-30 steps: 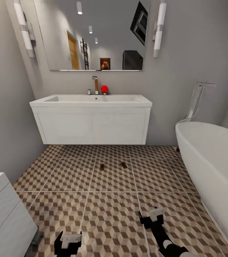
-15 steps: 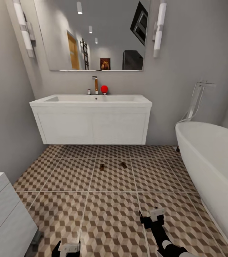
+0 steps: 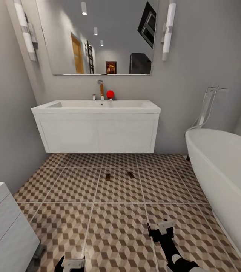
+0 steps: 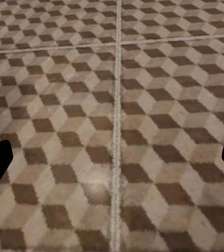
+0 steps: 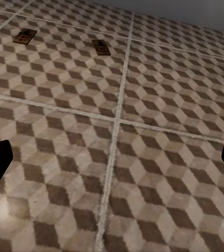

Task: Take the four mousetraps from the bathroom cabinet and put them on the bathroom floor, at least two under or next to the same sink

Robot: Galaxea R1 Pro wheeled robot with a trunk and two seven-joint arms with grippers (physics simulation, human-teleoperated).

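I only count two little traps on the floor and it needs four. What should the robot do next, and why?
Probably turn away toward the cabinet to fetch more. Two mousetraps lie on the bathroom floor in front of the bathroom sink, and the left gripper and right gripper look open and empty.

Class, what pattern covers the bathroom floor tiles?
A brown, beige and white 3D-cube pattern on the bathroom floor, clearest in the left wrist view.

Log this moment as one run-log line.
mousetraps on floor: two, in front of sink | left end effector: open, empty | right end effector: open, empty
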